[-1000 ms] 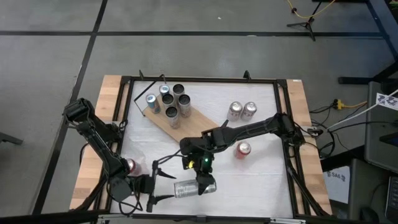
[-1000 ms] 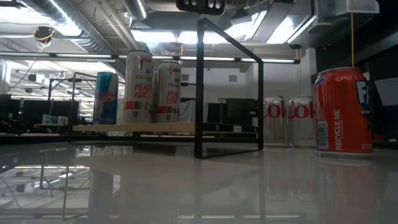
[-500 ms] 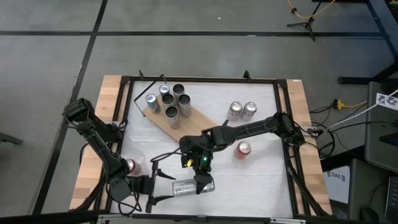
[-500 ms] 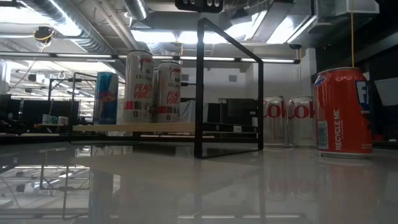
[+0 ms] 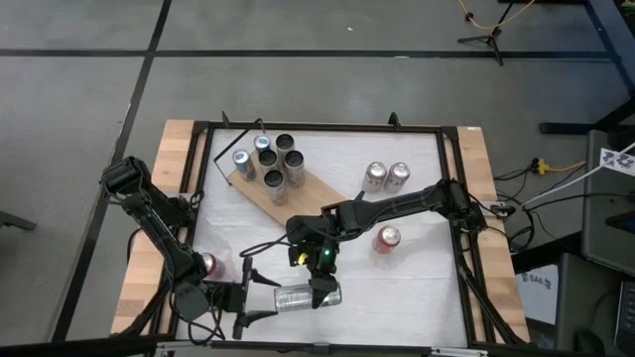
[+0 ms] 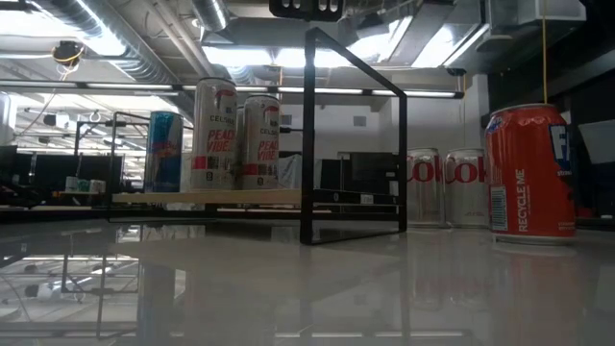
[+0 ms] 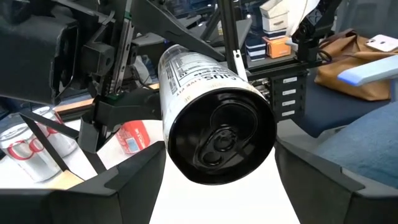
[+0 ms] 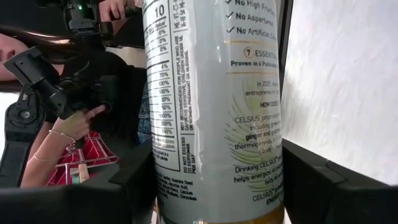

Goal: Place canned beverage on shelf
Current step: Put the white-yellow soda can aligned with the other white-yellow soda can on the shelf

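A silver can [image 5: 303, 297] lies on its side in the air near the table's front edge, between both grippers. My left gripper [image 5: 270, 299] reaches level from the table's left and is still part open at the can's black top end [image 7: 217, 137]. My right gripper [image 5: 322, 291] is shut on the can's right half, which fills the right wrist view [image 8: 217, 112]. The shelf [image 5: 288, 198], a light wooden board on a thin black frame [image 6: 312, 135], stands at the far left with several cans [image 5: 273, 164] upright on it. Neither gripper shows in the low view. My left gripper has the can's top end between its two fingers [image 7: 146, 165], one on each side of the round wall just behind the rim [image 7: 171, 112]. The fingers lie level, along the can, coming from the table's left. The can's lid faces back toward the wrist. My right gripper pinches the can's printed wall [image 8: 186, 155] between its two fingers [image 8: 311, 180], on the half away from the lid. The fingers slant down from the far side and lie across the can. The can lies level, clear of the table.
Two silver cans [image 5: 385, 177] and a red can [image 5: 387, 238] stand on the table's right half. Another red can [image 5: 208, 264] stands beside my left arm. A black frame rail [image 5: 327, 127] runs round the table. A person's hand [image 8: 87, 118] shows beyond the table.
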